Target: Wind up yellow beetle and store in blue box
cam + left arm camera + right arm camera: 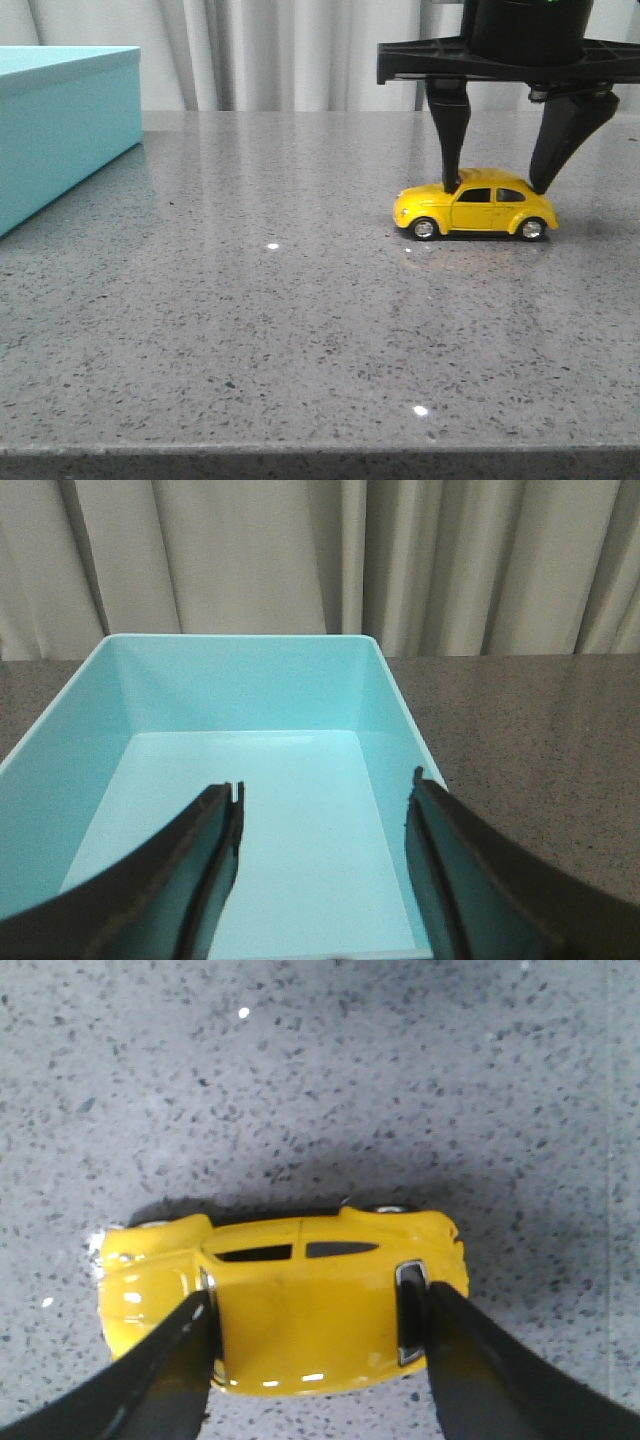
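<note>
here, at the far left of the front view, the blue box (60, 125) is seen standing on the grey speckled surface (250, 330), with only part of it in frame. in the left wrist view its open, bare interior (270, 810) is looked into from above, and the left tool (325, 870) is held over it with its two dark fingers (205, 880) spread well apart, nothing between them. pale curtains (280, 50) are hung behind the surface.

further right, the yellow beetle (476, 208) is found resting on all its wheels on the surface, well apart from the box, its nose turned toward the box side. the right tool (497, 185) is lowered over it from above, one finger (450, 140) set at the front edge of the roof and the other at the rear edge. in the right wrist view the car (290, 1300) is bracketed by the fingers (170, 1370), which are placed right against the roof ends; whether it is actually clamped cannot be told, though the tool (312, 1320) is opened to roughly the roof's length.
</note>
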